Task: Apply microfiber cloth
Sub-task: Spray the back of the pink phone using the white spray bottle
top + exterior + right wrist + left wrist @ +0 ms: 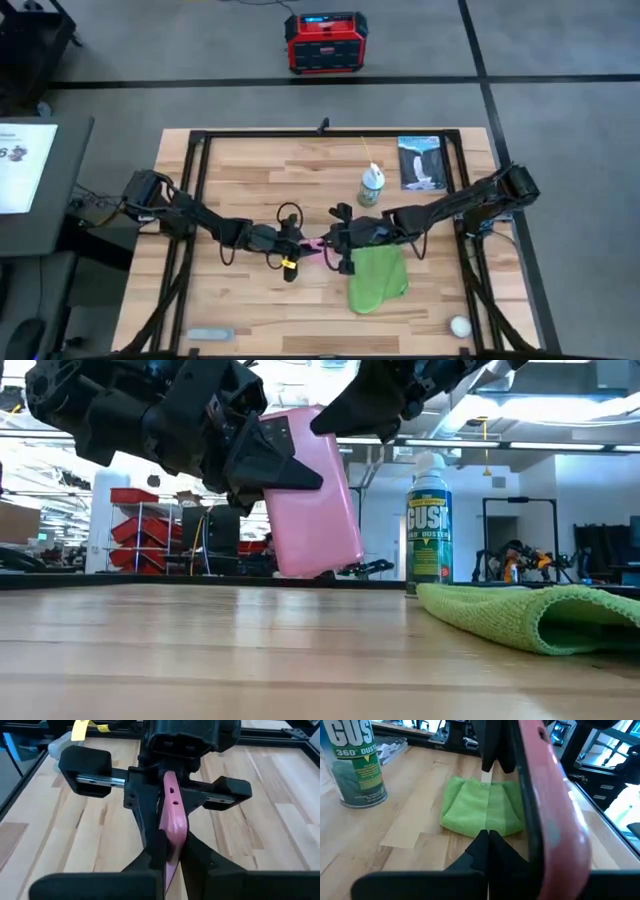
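A pink phone (315,500) hangs on edge above the middle of the table, between my two grippers. My left gripper (297,247) reaches in from the table's left and is shut on nothing, beside the phone. My right gripper (335,240) reaches in from the right and is shut on the phone. The bright green microfiber cloth (378,278) lies bunched on the wood just near and right of the right gripper, and no gripper touches it. In the low view the cloth (530,615) rests flat with a folded edge facing the camera. My left gripper's two fingers are shut together beside the phone, with nothing between them. The fingers come level from the table's left. The phone stands on edge, tilted, clear of the table. My right gripper pinches the phone's right end (172,832) between its two fingers (200,857), one on each broad face. The fingers come from the table's right, slanting a little down. The phone's thin edge faces this wrist camera.
A duster spray can (371,187) stands upright behind the grippers, and a booklet (422,162) lies at the far right. Near the front edge are a white ball (459,325) at the right and a small grey object (210,334) at the left. A black frame (190,180) rims the table.
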Controlling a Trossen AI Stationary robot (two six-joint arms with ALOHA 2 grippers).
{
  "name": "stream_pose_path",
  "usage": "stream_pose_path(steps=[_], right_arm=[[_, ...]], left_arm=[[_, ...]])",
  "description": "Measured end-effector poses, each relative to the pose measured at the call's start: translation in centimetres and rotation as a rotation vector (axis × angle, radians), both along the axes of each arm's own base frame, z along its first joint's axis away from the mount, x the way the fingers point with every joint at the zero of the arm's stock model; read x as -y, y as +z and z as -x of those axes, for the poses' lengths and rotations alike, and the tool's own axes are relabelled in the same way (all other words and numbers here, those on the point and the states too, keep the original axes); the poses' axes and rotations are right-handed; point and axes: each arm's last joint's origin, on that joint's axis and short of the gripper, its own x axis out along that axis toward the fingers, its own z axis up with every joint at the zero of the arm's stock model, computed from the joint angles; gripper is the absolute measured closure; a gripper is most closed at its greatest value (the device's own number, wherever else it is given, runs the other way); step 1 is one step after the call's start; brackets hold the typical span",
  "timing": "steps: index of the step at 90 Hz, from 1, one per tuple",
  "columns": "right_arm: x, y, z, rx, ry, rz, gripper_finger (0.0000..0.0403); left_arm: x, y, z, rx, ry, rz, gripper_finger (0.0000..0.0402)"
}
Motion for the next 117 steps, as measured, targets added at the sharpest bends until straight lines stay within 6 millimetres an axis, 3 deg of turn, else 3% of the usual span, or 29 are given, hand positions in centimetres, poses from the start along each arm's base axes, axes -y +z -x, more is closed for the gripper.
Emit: stream_pose_path(steps=[38, 91, 117], right_arm=[[-1.0, 0.2, 0.2, 0.017, -0.035, 0.044, 0.0387], [-2.9, 0.1, 0.9, 0.036, -0.084, 0.095, 0.0389], [-2.9, -0.3, 1.3, -0.018, -0.089, 0.120, 0.0395]], left_arm=[[0.0, 2.2, 1.2, -0.002, -0.018, -0.018, 0.0388], [0.1, 3.4, 1.7, 0.028, -0.045, -0.050, 0.0387], [0.3, 4.7, 2.8, 0.012, -0.055, -0.069, 0.0387]])
